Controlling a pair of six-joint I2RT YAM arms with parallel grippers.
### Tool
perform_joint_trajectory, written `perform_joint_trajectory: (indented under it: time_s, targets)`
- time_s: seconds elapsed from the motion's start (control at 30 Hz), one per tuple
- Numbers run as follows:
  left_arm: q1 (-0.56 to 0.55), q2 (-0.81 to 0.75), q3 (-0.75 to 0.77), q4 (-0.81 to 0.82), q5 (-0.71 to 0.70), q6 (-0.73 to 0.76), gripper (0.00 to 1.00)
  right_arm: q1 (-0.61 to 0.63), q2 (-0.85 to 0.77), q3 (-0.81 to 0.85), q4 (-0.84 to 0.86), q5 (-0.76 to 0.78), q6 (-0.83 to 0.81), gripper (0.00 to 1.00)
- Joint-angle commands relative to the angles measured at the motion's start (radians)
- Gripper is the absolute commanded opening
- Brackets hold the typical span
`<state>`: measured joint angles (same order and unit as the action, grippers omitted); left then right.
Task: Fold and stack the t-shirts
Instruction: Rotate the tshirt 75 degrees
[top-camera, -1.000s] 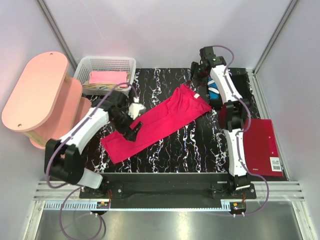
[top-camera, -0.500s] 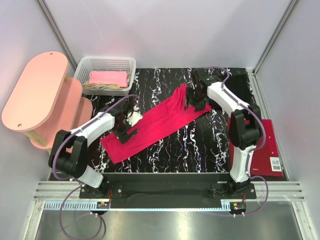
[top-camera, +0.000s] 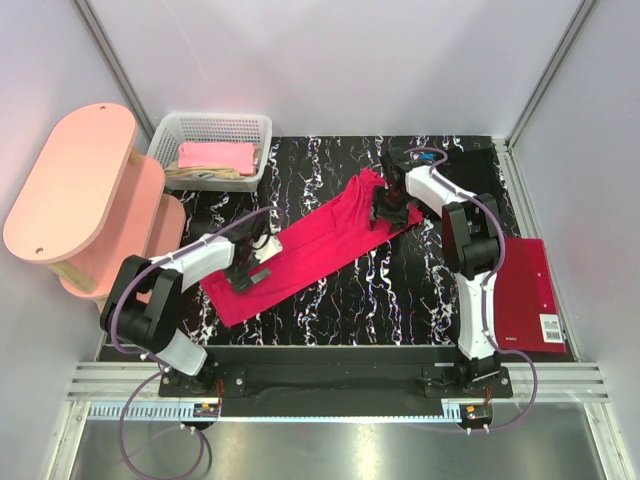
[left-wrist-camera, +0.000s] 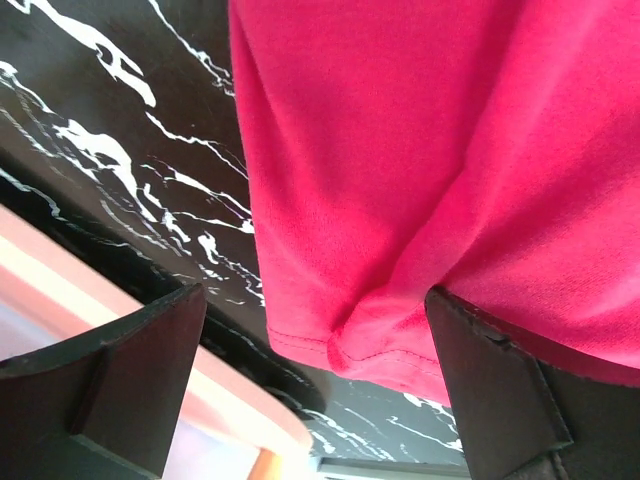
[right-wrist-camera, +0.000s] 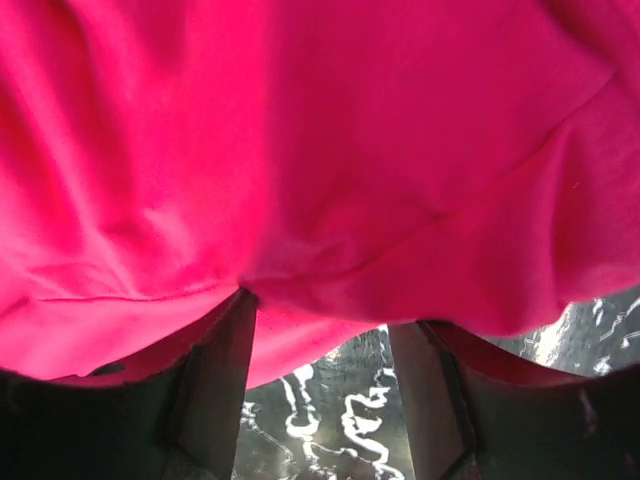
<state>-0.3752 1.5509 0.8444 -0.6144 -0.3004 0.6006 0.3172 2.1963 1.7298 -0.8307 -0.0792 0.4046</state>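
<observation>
A crimson-red t-shirt (top-camera: 320, 240) lies folded into a long strip, running diagonally across the black marbled table (top-camera: 340, 300). My left gripper (top-camera: 252, 272) is low over its near-left edge. In the left wrist view the left gripper (left-wrist-camera: 315, 375) is open wide, with the stitched hem of the red t-shirt (left-wrist-camera: 420, 150) between its fingers. My right gripper (top-camera: 386, 212) is down on the far-right end of the strip. In the right wrist view the right gripper (right-wrist-camera: 325, 390) has its fingers apart and the red t-shirt (right-wrist-camera: 300, 130) bulges over their tips.
A white basket (top-camera: 210, 120) at the back left holds a folded pink t-shirt (top-camera: 215, 155) on a beige one (top-camera: 200, 175). A pink three-tier stand (top-camera: 70, 180) is at the far left. A stiff dark-red rectangle with a barcode (top-camera: 525, 290) lies at the right.
The right arm swung in from the back right and came down onto the shirt's far end. The left gripper slid toward the near-left along the shirt's edge and lowered.
</observation>
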Motion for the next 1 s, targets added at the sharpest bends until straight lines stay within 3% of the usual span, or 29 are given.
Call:
perform_joint_trajectory:
  time_s: [0.0, 0.13, 0.33, 0.47, 0.57, 0.97]
  targets:
    - [-0.050, 0.020, -0.051, 0.050, -0.040, 0.016, 0.99, -0.069, 0.101, 0.092, 0.007, -0.050, -0.007, 0.62]
    - [-0.108, 0.041, -0.033, 0.006, -0.013, -0.013, 0.99, -0.101, 0.195, 0.200, -0.007, -0.112, -0.009, 0.62]
    - [-0.163, 0.104, 0.044, -0.045, 0.079, -0.044, 0.99, -0.124, 0.371, 0.554, -0.131, -0.175, -0.030, 0.61]
    - [-0.165, 0.127, 0.140, -0.113, 0.228, -0.074, 0.99, -0.127, 0.517, 0.894, -0.231, -0.194, -0.049, 0.60]
    - [-0.168, 0.149, 0.214, -0.177, 0.373, -0.093, 0.99, -0.150, 0.592, 1.013, -0.255, -0.217, -0.044, 0.60]
    - [-0.234, 0.232, 0.272, -0.228, 0.517, -0.136, 0.99, -0.175, 0.528, 0.952, -0.182, -0.278, -0.044, 0.59]
